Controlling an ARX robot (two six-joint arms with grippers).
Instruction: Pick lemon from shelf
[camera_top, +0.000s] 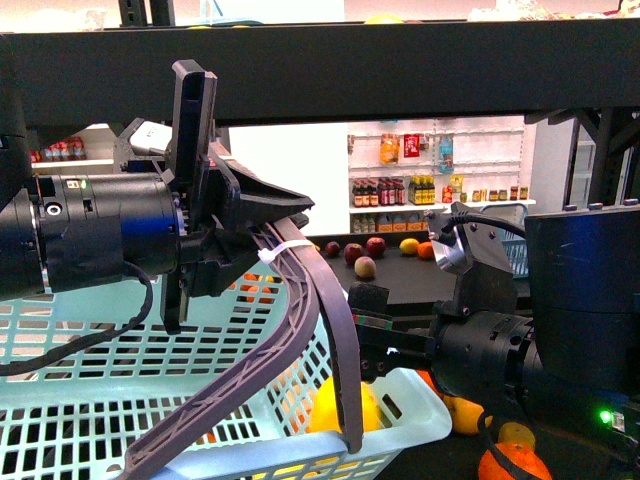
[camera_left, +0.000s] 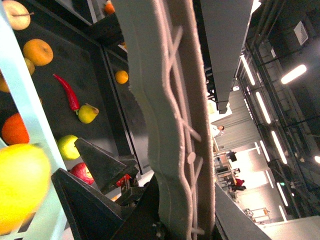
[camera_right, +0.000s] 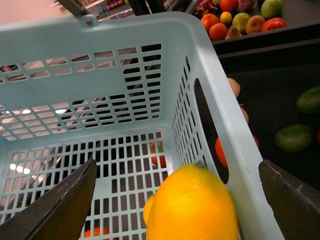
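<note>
Right gripper (camera_right: 176, 167) is spread wide, lemon (camera_right: 192, 205) loose between its fingers inside the blue basket (camera_right: 125, 30). Left gripper (camera_top: 240, 215) pinches the basket handle (camera_top: 338, 340).

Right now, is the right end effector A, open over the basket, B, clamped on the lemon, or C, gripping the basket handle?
A: the right end effector has its fingers wide apart above the light blue basket; the lemon between them touches neither.
</note>
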